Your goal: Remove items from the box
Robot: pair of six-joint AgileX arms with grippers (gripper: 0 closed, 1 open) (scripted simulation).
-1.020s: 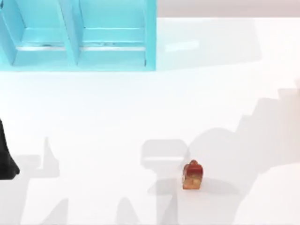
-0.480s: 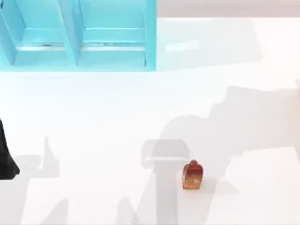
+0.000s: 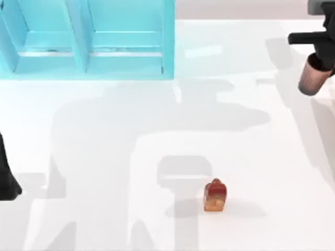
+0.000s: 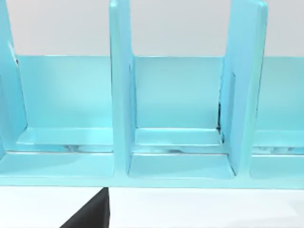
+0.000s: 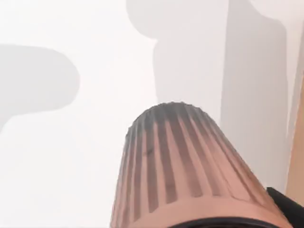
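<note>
An orange-red carton-shaped block (image 3: 215, 195) with a tan lower part stands on the white table, right of centre and near the front. At the far right, by the back edge, a ribbed copper-brown cup (image 3: 313, 79) hangs tilted above the table, with my right gripper (image 3: 325, 56) shut on it. Up close in the right wrist view, the cup (image 5: 183, 171) has the white tabletop beneath it. The turquoise box (image 3: 89, 42) with upright dividers stands at the back left, and its compartments (image 4: 178, 142) face the left wrist camera. My left arm (image 3: 6, 178) is parked at the left edge.
The box's tall divider walls (image 4: 121, 90) rise from its floor at the back left. Arm shadows lie across the middle of the white table (image 3: 104, 219).
My right gripper has come into the top view at the back right, carrying the cup. Shadows on the table have shifted. The carton block and the left arm have not moved.
</note>
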